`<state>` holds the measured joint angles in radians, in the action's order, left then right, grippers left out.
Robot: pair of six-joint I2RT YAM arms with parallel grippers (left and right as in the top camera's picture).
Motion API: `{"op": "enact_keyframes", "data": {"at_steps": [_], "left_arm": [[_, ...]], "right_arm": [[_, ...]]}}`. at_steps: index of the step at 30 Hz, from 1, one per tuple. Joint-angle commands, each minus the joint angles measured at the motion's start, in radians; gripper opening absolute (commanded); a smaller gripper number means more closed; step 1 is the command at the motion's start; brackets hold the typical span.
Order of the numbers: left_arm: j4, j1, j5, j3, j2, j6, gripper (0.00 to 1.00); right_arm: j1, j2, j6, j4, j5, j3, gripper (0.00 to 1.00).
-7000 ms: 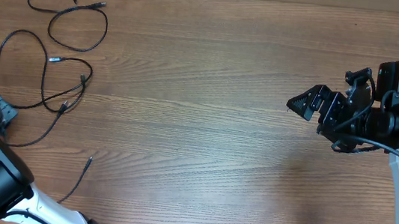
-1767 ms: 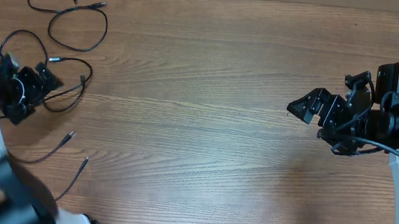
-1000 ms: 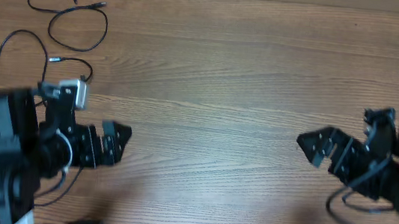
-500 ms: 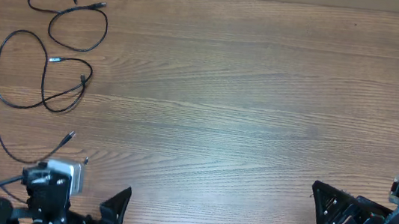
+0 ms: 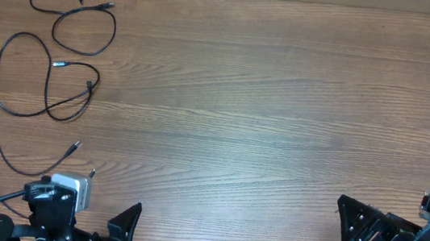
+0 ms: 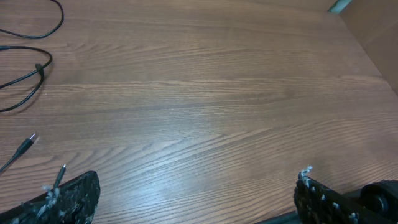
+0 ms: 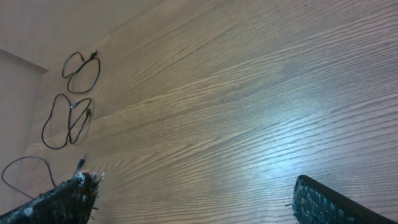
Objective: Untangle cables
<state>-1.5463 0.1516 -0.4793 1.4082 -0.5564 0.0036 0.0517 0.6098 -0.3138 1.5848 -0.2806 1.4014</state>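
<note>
We look over a broad brown wood-grain tabletop, softly sheened by light. Past its far edge we find a plain beige surface.

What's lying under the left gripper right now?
Under the open left gripper, mostly bare table. One cable pokes its plug tip out beside a finger; the rest is hidden behind it.

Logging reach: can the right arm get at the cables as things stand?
Probably not: nothing blocks it, but the right gripper sits at the near-right edge, the cables far across at left.
</note>
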Motion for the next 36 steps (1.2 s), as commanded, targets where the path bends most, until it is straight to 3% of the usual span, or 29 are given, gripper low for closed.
{"op": "enact_keyframes", "data": {"at_steps": [1, 27, 36], "left_arm": [[0.002, -0.004, -0.011, 0.006, 0.008, 0.019, 1.00], [0.001, -0.004, -0.011, 0.006, 0.008, 0.019, 1.00], [0.002, -0.004, -0.011, 0.006, 0.008, 0.019, 0.99]], "right_arm": [[0.000, 0.002, 0.004, -0.003, 0.011, 0.012, 1.00], [0.000, 0.002, 0.008, -0.009, 0.057, -0.002, 1.00], [-0.002, -0.039, 0.048, -0.216, 0.100, -0.127, 1.00]]}}
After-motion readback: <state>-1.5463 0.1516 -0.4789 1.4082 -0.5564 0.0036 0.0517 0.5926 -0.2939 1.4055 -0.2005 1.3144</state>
